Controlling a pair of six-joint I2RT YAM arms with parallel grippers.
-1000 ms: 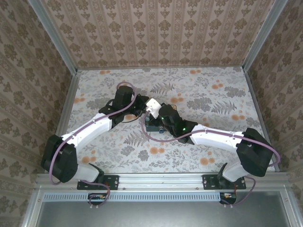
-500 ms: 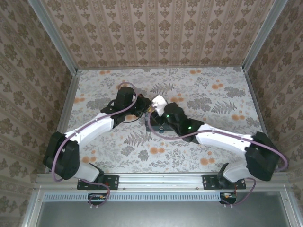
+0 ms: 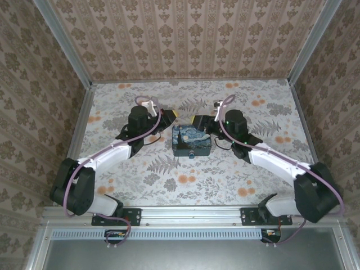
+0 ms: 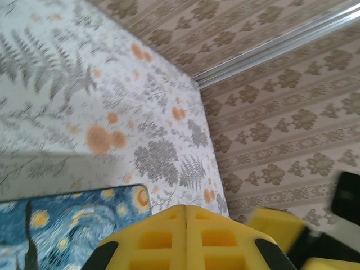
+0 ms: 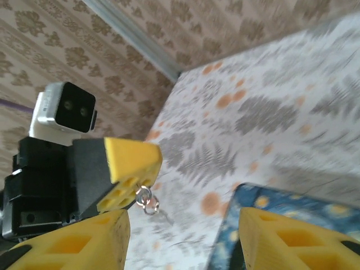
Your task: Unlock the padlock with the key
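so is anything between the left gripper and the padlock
The box itself. The left gripper, key ring dangling from it, sits off the box's far left corner, while the padlock hangs on the near side. Nothing else visible intervenes.

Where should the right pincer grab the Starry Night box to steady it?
Probably from above, across its left and right side walls: the box lies flat, and its near edge carries the padlock, best left free. The right pincer is open near it.
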